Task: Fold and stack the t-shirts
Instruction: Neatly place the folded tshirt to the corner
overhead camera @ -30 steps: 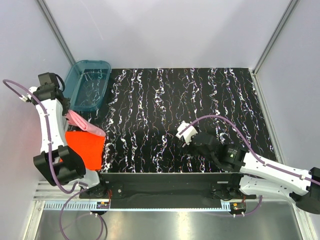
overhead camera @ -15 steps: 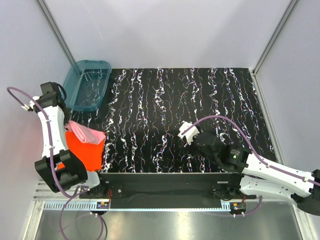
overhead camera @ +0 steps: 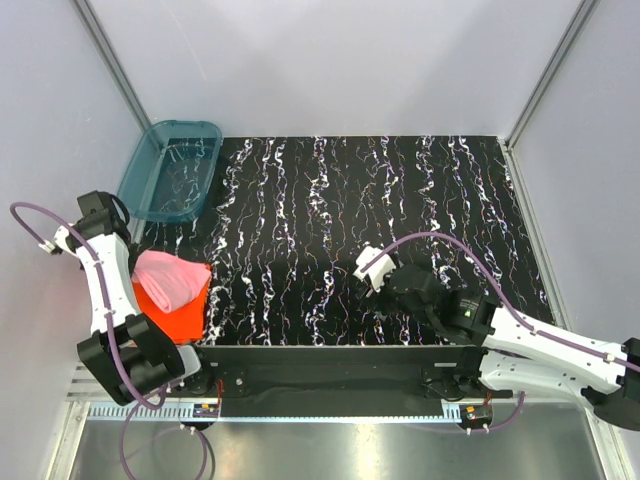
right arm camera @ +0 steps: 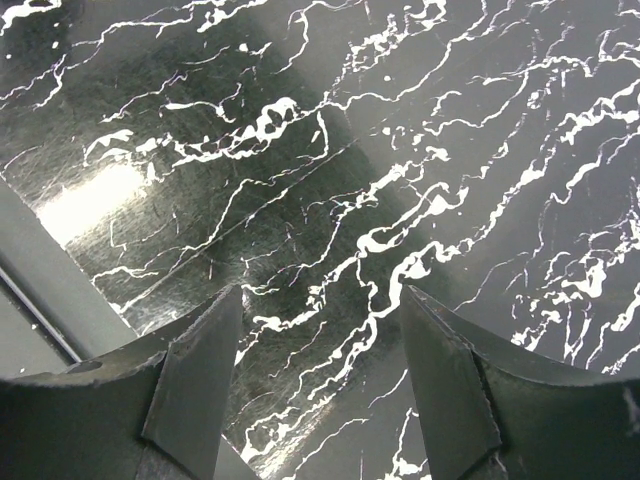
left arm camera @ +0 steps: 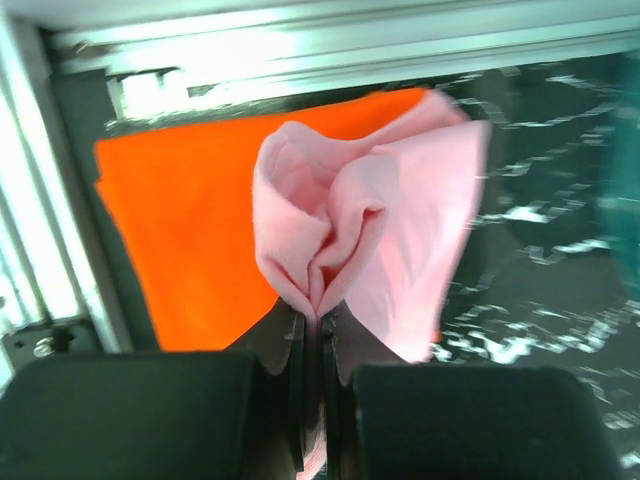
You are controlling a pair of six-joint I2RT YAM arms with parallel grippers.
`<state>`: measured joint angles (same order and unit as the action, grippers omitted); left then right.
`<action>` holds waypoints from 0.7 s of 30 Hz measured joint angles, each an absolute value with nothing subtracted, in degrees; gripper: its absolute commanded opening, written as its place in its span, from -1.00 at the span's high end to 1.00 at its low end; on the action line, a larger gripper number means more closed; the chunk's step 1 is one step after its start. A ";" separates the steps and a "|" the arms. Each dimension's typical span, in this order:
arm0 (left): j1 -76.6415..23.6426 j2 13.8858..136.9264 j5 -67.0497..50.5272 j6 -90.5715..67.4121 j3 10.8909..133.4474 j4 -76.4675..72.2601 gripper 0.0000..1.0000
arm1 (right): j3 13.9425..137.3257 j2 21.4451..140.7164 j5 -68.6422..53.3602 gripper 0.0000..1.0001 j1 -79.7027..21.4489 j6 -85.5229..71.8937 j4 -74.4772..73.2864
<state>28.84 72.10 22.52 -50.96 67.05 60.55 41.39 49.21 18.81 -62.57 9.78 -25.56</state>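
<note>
Teal tub blocks the far-left corner; 2 t-shirts and the left arm crowd the near-left corner. The bench lies open toward the right edge.

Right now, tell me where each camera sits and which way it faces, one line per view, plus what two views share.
Top external: above and behind the robot, looking down on the table; left arm and right arm show.
Left wrist: on the left arm, facing the table's left edge; left claw is shut on the pink shirt over the orange shirt.
Right wrist: on the right arm, looking down at bare table; open right claw frames it.
Shared: top and left wrist both show the two shirts.
</note>
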 measured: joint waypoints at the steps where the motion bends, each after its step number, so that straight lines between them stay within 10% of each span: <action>1: 29.30 72.07 22.70 -50.92 66.13 60.71 1.00 | 41.39 49.45 18.52 -0.43 -62.57 9.80 -25.56; 9: 32.25 71.99 24.12 -50.22 60.82 60.31 0.78 | 43.72 57.34 11.94 -0.48 -62.57 4.51 -25.19; 12: 33.15 70.94 25.19 -49.67 57.78 59.55 0.36 | 45.89 63.42 7.75 -0.49 -62.57 0.01 -23.16; 16: 36.10 68.03 26.30 -49.58 52.62 59.02 -0.72 | 48.05 69.93 3.77 -0.50 -62.54 -4.56 -20.38; 21: 39.35 64.47 28.40 -49.98 50.04 59.16 -0.98 | 49.58 73.80 -0.12 -0.50 -62.57 -9.26 -17.85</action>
